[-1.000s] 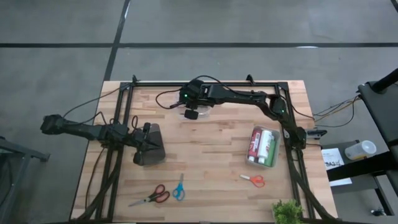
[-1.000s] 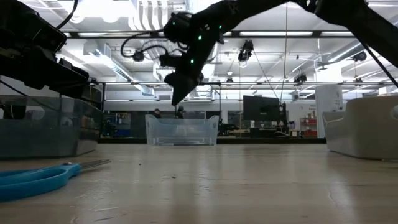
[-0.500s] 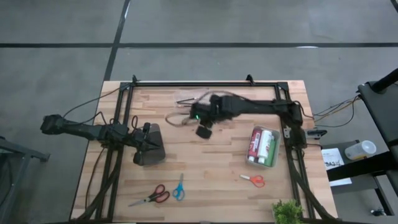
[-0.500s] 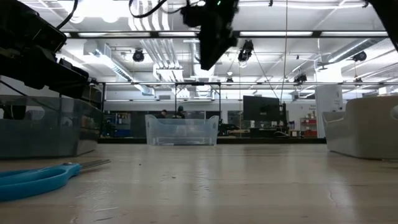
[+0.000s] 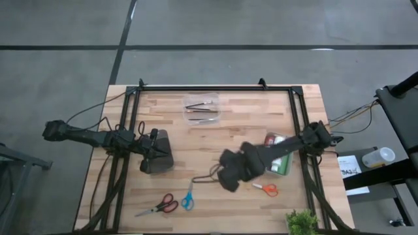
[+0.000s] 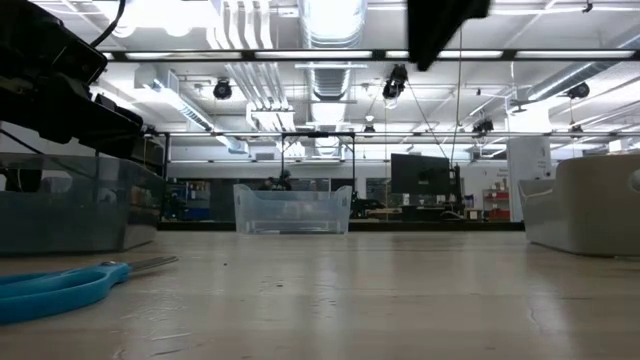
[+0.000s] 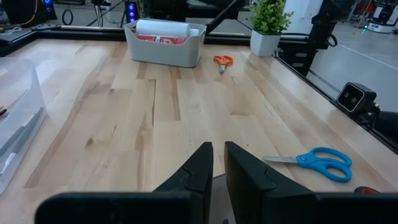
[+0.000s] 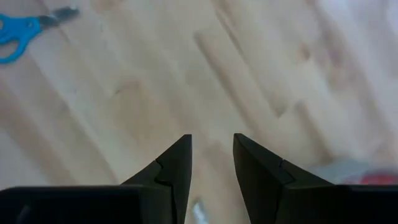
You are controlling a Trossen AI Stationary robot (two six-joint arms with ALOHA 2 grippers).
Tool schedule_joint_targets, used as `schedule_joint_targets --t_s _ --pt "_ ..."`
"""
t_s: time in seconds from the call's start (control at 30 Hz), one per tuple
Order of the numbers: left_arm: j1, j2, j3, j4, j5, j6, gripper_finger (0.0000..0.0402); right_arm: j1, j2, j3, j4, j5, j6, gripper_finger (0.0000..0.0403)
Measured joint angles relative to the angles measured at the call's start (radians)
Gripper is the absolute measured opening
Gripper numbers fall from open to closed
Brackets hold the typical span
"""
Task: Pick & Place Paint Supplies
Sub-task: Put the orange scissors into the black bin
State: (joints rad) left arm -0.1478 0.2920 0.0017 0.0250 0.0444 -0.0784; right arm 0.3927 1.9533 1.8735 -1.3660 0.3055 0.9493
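Note:
The paint bottles [image 5: 277, 152], red, green and white, lie in a grey bin [image 5: 287, 171] at the table's right; the left wrist view shows the bin [image 7: 165, 53] too. Thin brushes [image 5: 201, 108] lie inside a clear tub [image 5: 212, 98] near the far edge. My right gripper [image 5: 228, 179] hovers above the table's middle, toward the near side and left of the bin; in its wrist view the right gripper [image 8: 211, 155] is open and empty over bare wood. My left gripper [image 5: 157, 151] waits at the table's left, with the left gripper [image 7: 217, 158] slightly open.
Blue scissors [image 5: 187, 196] and red-handled scissors [image 5: 160, 205] lie near the near edge, left of my right gripper. Orange scissors [image 5: 266, 189] lie near the bin. A small plant [image 5: 302, 222] stands at the near right corner. A black frame [image 5: 215, 87] borders the table.
My right arm has swung from above the clear tub at the far edge toward the near side and a little right, climbing out of the low view's middle. The tub and the brushes in it have stayed where they were.

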Motion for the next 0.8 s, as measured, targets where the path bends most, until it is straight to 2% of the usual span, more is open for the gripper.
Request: schedule_joint_targets --t_s 0.33,0.57,0.8 --pt "0.0 0.0 0.0 0.0 0.0 0.0 0.0051 0.185 -0.005 -0.091 -0.03 -0.056 0.349 0.0113" --pt "0.0 0.0 0.0 0.0 0.0 0.0 0.0051 0.291 -0.005 -0.169 -0.023 -0.151 0.605 0.0113" --pt "0.0 0.0 0.0 0.0 0.0 0.0 0.0051 0.386 -0.005 -0.24 0.049 -0.217 0.763 0.0113"
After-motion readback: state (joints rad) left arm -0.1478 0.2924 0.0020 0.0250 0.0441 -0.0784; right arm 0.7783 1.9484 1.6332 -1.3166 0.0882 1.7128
